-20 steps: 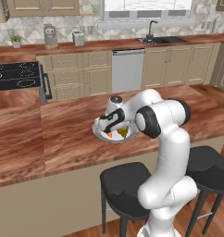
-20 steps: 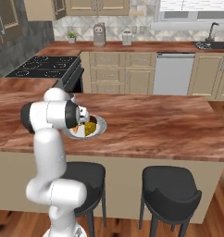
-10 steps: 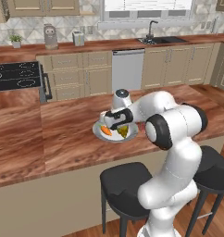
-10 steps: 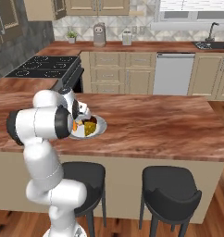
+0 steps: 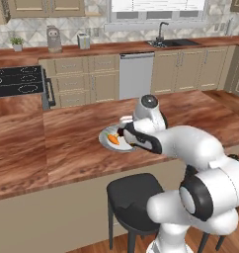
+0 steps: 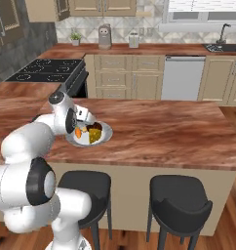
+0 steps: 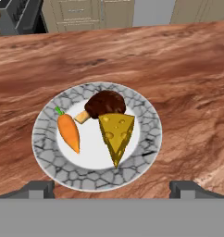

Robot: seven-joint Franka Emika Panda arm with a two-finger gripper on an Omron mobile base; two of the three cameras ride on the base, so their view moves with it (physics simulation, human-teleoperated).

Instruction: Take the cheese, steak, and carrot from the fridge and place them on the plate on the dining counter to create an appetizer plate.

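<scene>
My tool (image 7: pixel 112 187) hangs over the plate (image 7: pixel 144 109) with its fingertips spread wide and nothing between them, one tip at each lower corner of the hand view. The plate sits on the dining bench (image 7: pixel 188 60), near its front edge, above the black stools (image 6: pixel 181 193). All three foods lie on it: the carrot (image 7: pixel 69 132) on the left in the hand view, green end pointing away from me and its long axis running roughly straight out from the tool; the cheese (image 7: pixel 116 133) just right of centre, its point aimed back toward me; the steak (image 7: pixel 105 103) beyond the cheese and touching its far edge. The carrot lies apart from the other two. So everything lies ahead of and below my open tips, none of it touching them. I judge the plating done, and what remains is to lift straight clear, away from the plate, without brushing the cheese's near point.
</scene>
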